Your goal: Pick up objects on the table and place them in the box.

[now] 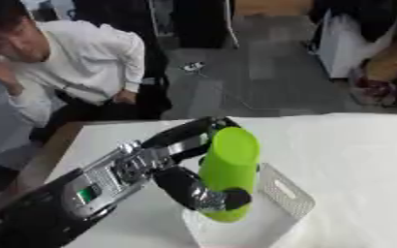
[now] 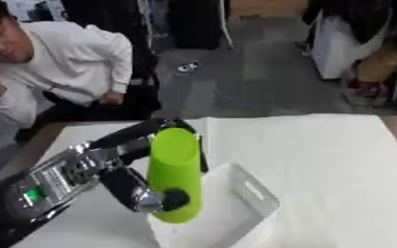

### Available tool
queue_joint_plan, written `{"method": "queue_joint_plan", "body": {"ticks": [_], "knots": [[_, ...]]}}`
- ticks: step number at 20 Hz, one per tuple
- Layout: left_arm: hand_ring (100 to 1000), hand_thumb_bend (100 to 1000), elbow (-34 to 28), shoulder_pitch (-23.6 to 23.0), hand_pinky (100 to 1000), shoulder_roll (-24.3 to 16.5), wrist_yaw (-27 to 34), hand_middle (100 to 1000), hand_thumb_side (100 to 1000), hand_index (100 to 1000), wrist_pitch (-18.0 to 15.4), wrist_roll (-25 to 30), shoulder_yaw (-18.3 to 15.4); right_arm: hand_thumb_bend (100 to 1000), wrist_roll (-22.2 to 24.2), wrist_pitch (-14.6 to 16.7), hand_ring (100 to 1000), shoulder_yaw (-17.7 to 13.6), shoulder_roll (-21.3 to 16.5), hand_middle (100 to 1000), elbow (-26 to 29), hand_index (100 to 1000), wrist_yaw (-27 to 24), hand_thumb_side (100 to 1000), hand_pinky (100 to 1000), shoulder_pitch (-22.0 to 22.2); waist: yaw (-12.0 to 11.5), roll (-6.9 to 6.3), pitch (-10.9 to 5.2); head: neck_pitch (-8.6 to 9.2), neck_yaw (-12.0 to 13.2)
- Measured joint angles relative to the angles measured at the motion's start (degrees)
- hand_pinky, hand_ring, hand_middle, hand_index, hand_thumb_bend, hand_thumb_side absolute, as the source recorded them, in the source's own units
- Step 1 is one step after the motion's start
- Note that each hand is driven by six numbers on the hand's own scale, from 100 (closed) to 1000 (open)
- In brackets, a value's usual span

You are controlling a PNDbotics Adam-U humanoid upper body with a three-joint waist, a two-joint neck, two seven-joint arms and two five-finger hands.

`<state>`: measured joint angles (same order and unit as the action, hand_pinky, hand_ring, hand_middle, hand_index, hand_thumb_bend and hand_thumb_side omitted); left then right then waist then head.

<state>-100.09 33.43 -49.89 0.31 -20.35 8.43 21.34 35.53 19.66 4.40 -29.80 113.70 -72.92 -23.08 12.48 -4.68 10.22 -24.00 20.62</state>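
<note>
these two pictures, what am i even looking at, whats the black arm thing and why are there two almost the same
The two pictures come from the two eyes of one camera in a robot's head, looking down at its work, so they show the same moment from slightly different spots. The black and silver arm entering from the left is the robot's own left arm. Its left hand has its fingers and thumb curled round a bright green cup, holding it upside down over a white box with a slotted handle in its wall. The box sits on a table covered in white. The job is to put objects into that box. The robot's right hand is not visible in either picture.
</note>
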Motion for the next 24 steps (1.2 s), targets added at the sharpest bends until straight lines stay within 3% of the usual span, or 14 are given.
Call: {"method": "queue_joint_plan", "body": {"ticks": [4, 7, 8, 9, 10, 11, 12, 13, 14, 15, 16, 17, 21, 24], "knots": [[100, 100, 4.86, 1.48, 100, 1.92, -2.63, 183, 640, 435, -1.91, -0.17, 0.92, 100, 0.06, -0.29, 308, 0.0, 0.01, 514, 0.0, 621, -0.09, 653, 193, -0.06, 0.25, -0.05, 0.0, -0.77, 0.04], [100, 100, 7.92, 2.66, 100, 2.91, -4.61, 302, 713, 515, -3.46, 0.29, 1.39, 100, 0.04, -0.35, 309, 0.0, 0.01, 514, 0.0, 621, -0.36, 652, 193, -0.25, 0.41, -0.23, 0.0, -1.04, 0.07], [100, 100, 8.9, 3.01, 100, 3.18, -5.27, 302, 713, 515, -4.05, 0.51, 1.56, 100, 0.0, -0.4, 309, -0.01, 0.01, 514, 0.0, 620, -0.5, 656, 194, -0.46, 0.41, -0.23, 0.0, -1.04, 0.07], [348, 100, 9.82, 3.13, 100, 3.35, -5.94, 560, 945, 695, -4.55, 0.85, 1.67, 100, -0.05, -0.46, 309, -0.01, 0.01, 514, 0.0, 620, -0.55, 651, 194, -0.61, 0.43, -0.23, 0.0, -1.04, 0.07], [308, 100, 10.72, 3.24, 100, 3.53, -6.74, 532, 918, 680, -5.02, 1.52, 1.82, 100, -0.08, -0.5, 309, -0.01, 0.01, 514, 0.0, 620, -0.6, 651, 194, -0.7, 0.45, -0.23, 0.0, -1.04, 0.07], [709, 100, 11.51, 3.34, 477, 3.71, -7.61, 816, 1000, 833, -5.37, 2.39, 2.01, 100, -0.14, -0.56, 309, -0.02, 0.01, 514, 0.0, 620, -0.68, 651, 194, -0.82, 0.47, -0.24, 0.0, -1.04, 0.07], [513, 100, 12.25, 3.44, 247, 3.73, -8.51, 682, 1000, 750, -5.68, 3.45, 2.11, 100, -0.15, -0.59, 309, -0.02, 0.01, 514, 0.0, 620, -0.76, 651, 194, -0.92, 0.52, -0.24, 0.0, -1.04, 0.07], [877, 101, 12.85, 3.46, 688, 3.74, -9.25, 956, 1000, 938, -5.92, 4.47, 2.17, 100, -0.13, -0.63, 309, -0.03, 0.01, 514, 0.0, 620, -0.86, 651, 194, -1.01, 0.57, -0.24, 0.0, -1.04, 0.07], [848, 101, 13.41, 3.46, 649, 3.77, -9.84, 930, 1000, 917, -6.11, 5.56, 2.26, 100, -0.08, -0.69, 309, -0.03, 0.01, 514, 0.0, 620, -0.95, 651, 194, -1.01, 0.58, -0.25, 0.0, -1.05, 0.07], [964, 106, 13.89, 3.46, 821, 3.9, -10.28, 1000, 1000, 1000, -6.25, 6.6, 2.31, 100, -0.04, -0.72, 309, -0.04, 0.01, 514, 0.0, 620, -1.02, 651, 194, -1.01, 0.58, -0.25, 0.0, -1.05, 0.06], [972, 107, 14.29, 3.46, 833, 4.07, -10.57, 1000, 1000, 1000, -6.37, 7.6, 2.31, 100, 0.02, -0.79, 309, -0.04, 0.01, 514, 0.0, 620, -1.04, 651, 194, -1.01, 0.58, -0.25, 0.0, -1.05, 0.06], [1000, 109, 14.63, 3.47, 925, 4.2, -10.7, 1000, 1000, 1000, -6.47, 8.51, 2.31, 100, 0.04, -0.8, 309, -0.04, 0.01, 514, 0.0, 620, -1.04, 651, 193, -1.01, 0.59, -0.25, 0.0, -1.05, 0.05], [1000, 138, 15.8, 3.49, 1000, 4.22, -9.58, 1000, 1000, 1000, -6.52, 11.63, 2.31, 100, 0.04, -0.81, 309, -0.05, 0.01, 514, 0.0, 620, -1.04, 652, 193, -1.01, 0.59, -0.26, -0.01, -1.05, 0.03], [1000, 165, 16.43, 3.53, 1000, 4.22, -8.39, 1000, 1000, 1000, -6.24, 13.38, 2.29, 100, 0.04, -0.81, 309, -0.05, 0.01, 514, 0.0, 620, -1.04, 652, 193, -1.01, 0.59, -0.26, -0.01, -1.05, 0.02]]}}
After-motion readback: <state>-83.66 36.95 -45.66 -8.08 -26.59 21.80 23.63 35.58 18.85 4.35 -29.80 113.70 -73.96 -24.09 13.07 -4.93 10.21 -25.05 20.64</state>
